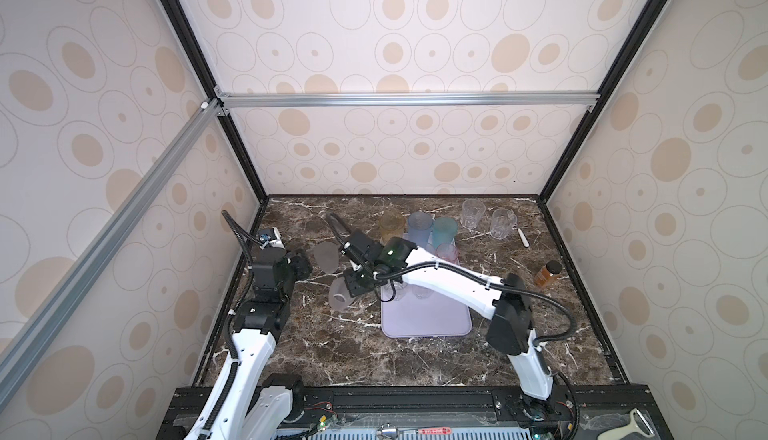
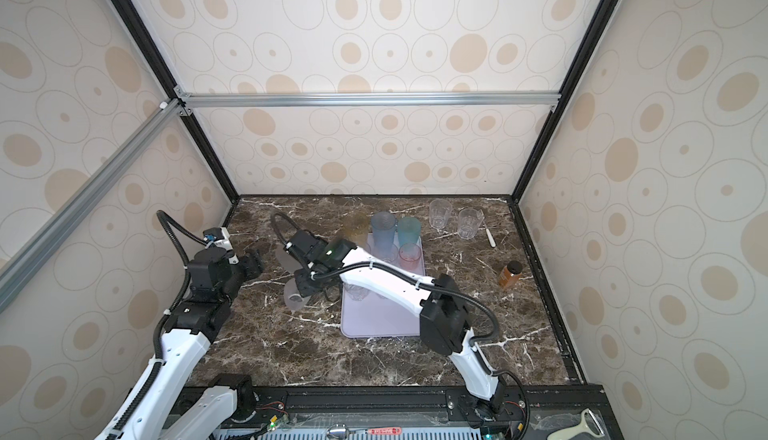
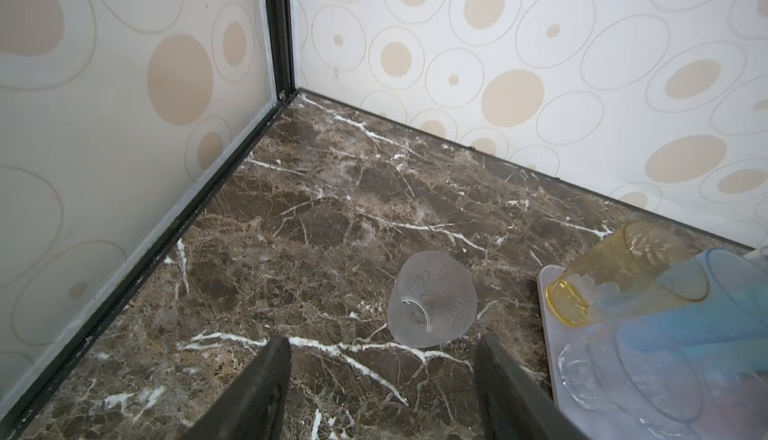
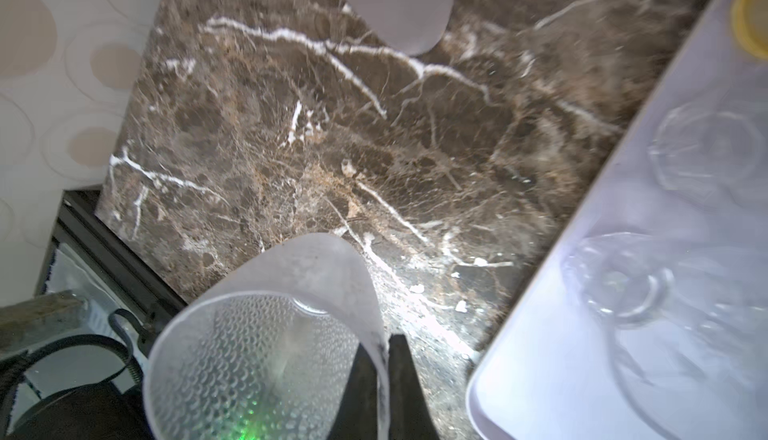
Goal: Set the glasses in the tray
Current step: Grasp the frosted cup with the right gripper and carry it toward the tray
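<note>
My right gripper (image 4: 378, 342) reaches across, left of the tray (image 1: 428, 317), and is shut on the rim wall of a tilted frosted glass (image 4: 257, 355), seen in a top view too as the held glass (image 1: 337, 298). A second frosted glass (image 3: 432, 298) stands upright on the marble just beyond my open left gripper (image 3: 382, 340), which holds nothing. On the tray's far end stand an amber glass (image 1: 390, 224), a grey-blue glass (image 1: 419, 226), a teal glass (image 1: 444, 230) and a small pink glass (image 1: 448, 253). Short clear glasses (image 4: 706, 147) stand nearer on it.
Two clear tumblers (image 1: 473, 213) (image 1: 502, 222) stand at the back right of the marble table, with a small white utensil (image 1: 524, 237) beside them. An amber bottle (image 1: 548, 273) with a dark cap stands near the right wall. The left wall is close to my left arm.
</note>
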{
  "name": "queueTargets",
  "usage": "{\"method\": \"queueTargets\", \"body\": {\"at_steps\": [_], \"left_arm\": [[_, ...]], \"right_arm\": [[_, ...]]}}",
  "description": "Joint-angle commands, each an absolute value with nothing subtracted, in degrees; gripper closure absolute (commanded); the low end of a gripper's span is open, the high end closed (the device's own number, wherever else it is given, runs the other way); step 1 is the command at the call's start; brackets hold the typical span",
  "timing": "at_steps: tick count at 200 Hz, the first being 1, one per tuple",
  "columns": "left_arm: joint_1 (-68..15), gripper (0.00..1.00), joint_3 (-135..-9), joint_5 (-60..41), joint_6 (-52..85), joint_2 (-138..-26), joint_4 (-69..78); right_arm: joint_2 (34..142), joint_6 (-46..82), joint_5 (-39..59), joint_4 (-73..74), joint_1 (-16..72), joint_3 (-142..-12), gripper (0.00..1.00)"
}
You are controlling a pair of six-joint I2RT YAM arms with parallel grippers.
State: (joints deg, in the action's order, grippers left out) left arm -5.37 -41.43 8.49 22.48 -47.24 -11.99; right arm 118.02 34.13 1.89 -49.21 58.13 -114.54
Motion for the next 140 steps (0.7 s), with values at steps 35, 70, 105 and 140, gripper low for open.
{"method": "queueTargets", "body": {"at_steps": [35, 70, 105, 140], "left_arm": [[-22.9, 0.29, -48.3, 20.4, 20.6, -51.3, -12.0], [-33.7, 0.30, -49.2, 22.6, 21.3, -57.2, -6.9], [-42.5, 0.29, -51.1, 22.9, 20.6, -64.4, -2.4], [-47.7, 0.29, -52.8, 21.2, 20.8, -70.4, 0.7]], "right_arm": [[101.4, 36.2, -0.7, -45.7, 48.6, -99.4, 0.97], [92.5, 35.7, -2.8, -46.3, 43.1, -91.5, 0.97], [85.7, 34.3, -4.7, -49.4, 37.4, -86.0, 0.97], [81.8, 31.8, -5.9, -53.4, 32.2, -82.3, 0.97]]}}
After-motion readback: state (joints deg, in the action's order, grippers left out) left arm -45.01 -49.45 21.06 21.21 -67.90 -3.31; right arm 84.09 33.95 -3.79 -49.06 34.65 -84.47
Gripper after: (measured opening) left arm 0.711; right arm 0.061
